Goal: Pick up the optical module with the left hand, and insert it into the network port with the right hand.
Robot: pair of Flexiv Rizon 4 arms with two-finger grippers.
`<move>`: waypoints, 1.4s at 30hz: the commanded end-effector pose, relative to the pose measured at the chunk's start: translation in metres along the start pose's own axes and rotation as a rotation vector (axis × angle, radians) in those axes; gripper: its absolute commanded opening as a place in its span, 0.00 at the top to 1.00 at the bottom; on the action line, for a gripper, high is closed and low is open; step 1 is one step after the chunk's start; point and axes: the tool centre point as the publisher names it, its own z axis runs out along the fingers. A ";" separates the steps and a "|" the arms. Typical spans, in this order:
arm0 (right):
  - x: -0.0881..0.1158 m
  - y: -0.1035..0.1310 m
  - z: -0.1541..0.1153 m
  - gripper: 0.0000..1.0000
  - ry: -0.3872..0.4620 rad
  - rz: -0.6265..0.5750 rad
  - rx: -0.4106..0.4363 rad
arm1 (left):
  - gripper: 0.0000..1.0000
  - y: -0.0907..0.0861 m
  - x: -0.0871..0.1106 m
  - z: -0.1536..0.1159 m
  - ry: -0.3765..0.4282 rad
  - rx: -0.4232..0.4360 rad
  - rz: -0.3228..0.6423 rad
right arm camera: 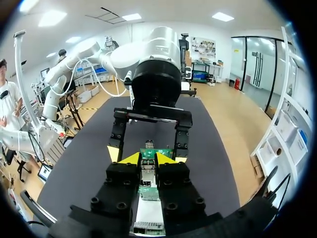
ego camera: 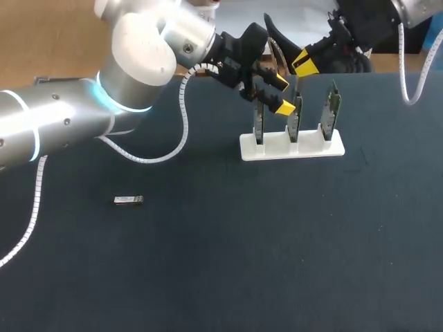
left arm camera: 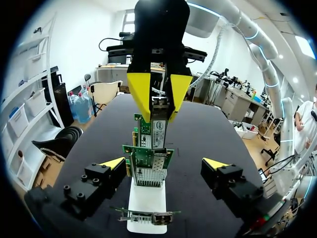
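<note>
**State.** The right jaws are closed on the module (left arm camera: 158, 120) and grip its upper end between the yellow tips (left arm camera: 141, 94). The module hangs upright just above the cards (ego camera: 295, 114), which stand in the white rack (ego camera: 291, 146). It cannot be told which card's port lies under the module. The left jaws are wide open and hold nothing. They sit close to the rack, and in the left wrist view the card row shows between their tips (left arm camera: 113, 163). A second module (ego camera: 129, 200) lies on the table (ego camera: 221, 277), well apart from the rack.

**Hazards.**

1. Misalignment. If the module comes down offset or tilted, its nose is likely to catch the port's edge. The push then goes into the card, which may bend or lift out of its slot.
2. Rack shift. No clamp on the rack is visible. A sideways load during insertion could slide or tip it, along with all three cards.
3. Slip in the grip. Only one end of the module is held. Resistance at the port may push it back up between the tips or twist it.
4. Arm contact. Both jaws are close together over the rack. A downward stroke by the right arm could strike the left tips unless the left arm is clear.
</note>
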 end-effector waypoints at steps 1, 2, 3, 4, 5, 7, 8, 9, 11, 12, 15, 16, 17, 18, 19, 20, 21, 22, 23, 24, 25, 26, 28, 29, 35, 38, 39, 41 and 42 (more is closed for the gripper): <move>0.001 0.004 0.000 1.00 -0.001 0.000 0.011 | 0.00 0.000 -0.001 0.000 0.003 -0.002 -0.002; 0.002 0.004 0.000 1.00 -0.001 0.003 0.011 | 0.00 0.000 -0.001 0.000 0.003 -0.002 -0.002; 0.004 0.004 0.001 1.00 0.001 0.007 0.009 | 0.00 0.000 -0.001 0.000 0.003 -0.002 -0.002; 0.005 0.004 0.002 1.00 0.011 0.009 0.007 | 0.00 0.000 -0.001 0.000 0.003 -0.002 -0.002; 0.006 0.004 0.003 1.00 0.015 0.009 0.004 | 0.00 0.000 -0.001 0.000 0.003 -0.002 -0.002; 0.008 0.004 0.005 1.00 0.018 0.011 0.000 | 0.00 0.000 -0.001 0.000 0.003 -0.002 -0.002; 0.008 0.004 0.005 1.00 0.020 0.014 0.000 | 0.00 0.000 -0.001 0.000 0.003 -0.002 -0.002; 0.008 0.004 0.005 1.00 0.019 0.016 -0.001 | 0.00 0.000 -0.001 0.000 0.003 -0.002 -0.002; 0.008 0.004 0.005 1.00 0.019 0.016 -0.002 | 0.00 0.000 -0.001 0.000 0.003 -0.002 -0.002; 0.009 0.004 0.006 1.00 0.018 0.017 -0.003 | 0.00 0.000 -0.001 0.000 0.003 -0.002 -0.002; 0.008 0.004 0.005 1.00 0.014 0.013 -0.002 | 0.00 0.000 -0.001 0.000 0.003 -0.002 -0.002; 0.007 0.004 0.005 1.00 0.012 0.012 -0.001 | 0.00 0.000 -0.001 0.000 0.003 -0.002 -0.002; 0.006 0.004 0.004 1.00 0.012 0.009 0.003 | 0.00 0.000 -0.001 0.000 0.003 -0.002 -0.002; 0.006 0.004 0.003 1.00 0.011 0.007 0.005 | 0.00 0.000 -0.001 0.000 0.003 -0.002 -0.002; 0.005 0.005 0.003 1.00 0.010 0.005 0.006 | 0.00 0.000 -0.001 0.000 0.003 -0.002 -0.002; 0.005 0.005 0.003 1.00 0.009 0.005 0.007 | 0.00 0.000 -0.001 0.000 0.003 -0.002 -0.002; 0.005 0.005 0.003 1.00 0.009 0.007 0.009 | 0.00 0.000 -0.001 0.000 0.003 -0.002 -0.002; 0.006 0.004 0.004 1.00 0.011 0.010 0.010 | 0.00 0.000 -0.001 0.000 0.003 -0.002 -0.002; 0.007 0.004 0.004 1.00 0.012 0.012 0.011 | 0.00 0.000 -0.001 0.000 0.003 -0.002 -0.002; 0.008 0.005 0.005 1.00 0.014 0.014 0.010 | 0.00 0.000 -0.001 0.000 0.003 -0.002 -0.002; 0.008 0.005 0.005 1.00 0.015 0.014 0.009 | 0.00 0.000 -0.001 0.000 0.003 -0.002 -0.002; 0.009 0.005 0.005 1.00 0.016 0.016 0.008 | 0.00 0.000 -0.001 0.000 0.003 -0.002 -0.002; 0.010 0.005 0.006 1.00 0.017 0.018 0.007 | 0.00 0.000 -0.001 0.000 0.003 -0.002 -0.002; 0.010 0.005 0.006 1.00 0.017 0.020 0.008 | 0.00 0.000 -0.001 0.000 0.003 -0.002 -0.002; 0.006 0.005 0.004 1.00 0.003 0.016 0.018 | 0.00 0.000 -0.001 0.000 0.003 -0.002 -0.002; 0.005 0.005 0.003 1.00 0.003 0.015 0.024 | 0.00 0.000 -0.001 0.000 0.003 -0.002 -0.002; 0.005 0.005 0.003 1.00 0.003 0.015 0.026 | 0.00 0.000 -0.001 0.000 0.003 -0.002 -0.002; 0.005 0.005 0.003 1.00 0.003 0.017 0.026 | 0.00 0.000 -0.001 0.000 0.003 -0.002 -0.002; 0.006 0.005 0.004 1.00 0.006 0.018 0.024 | 0.00 0.000 -0.001 0.000 0.003 -0.002 -0.002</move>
